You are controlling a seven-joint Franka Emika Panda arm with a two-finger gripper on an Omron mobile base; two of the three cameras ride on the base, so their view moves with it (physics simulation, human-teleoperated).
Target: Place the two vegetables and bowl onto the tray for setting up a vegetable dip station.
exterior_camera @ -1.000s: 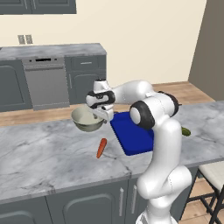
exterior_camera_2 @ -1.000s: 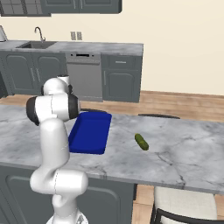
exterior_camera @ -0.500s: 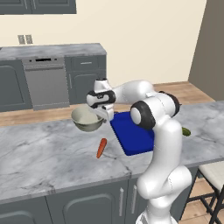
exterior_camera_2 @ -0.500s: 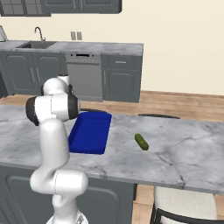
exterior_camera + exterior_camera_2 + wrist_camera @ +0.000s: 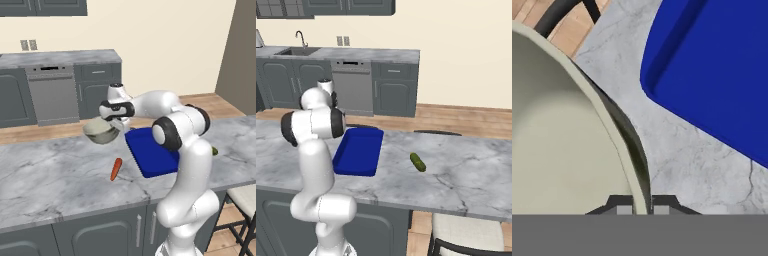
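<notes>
Fingers [image 5: 624,205] of mine are pinched on the bowl's [image 5: 557,145] rim — one tip inside the pale wall, one outside — in the hand view, with marble counter [image 5: 677,150] beyond the rim and a corner of the blue tray [image 5: 722,65] just past it, apart from the bowl.

From the left base view, my gripper [image 5: 117,124] holds the bowl [image 5: 101,132] by its tray-side edge; the bowl sits tilted, its underside seemingly off the counter [image 5: 50,175], though I cannot tell for certain. It hangs just beside the tray's [image 5: 150,155] far left corner, not over it. The carrot [image 5: 115,169] lies on the marble on the tray's left, near its front corner and nearer the counter's front edge than the bowl. A sliver of the cucumber [image 5: 215,150] peeks out behind my arm, on the tray's right.

From the right base view, the tray [image 5: 358,150] lies on the counter [image 5: 466,175] next to my arm, nothing on its bare blue floor — the cucumber [image 5: 417,162] rests on the marble well apart to its right, angled toward the front edge.
</notes>
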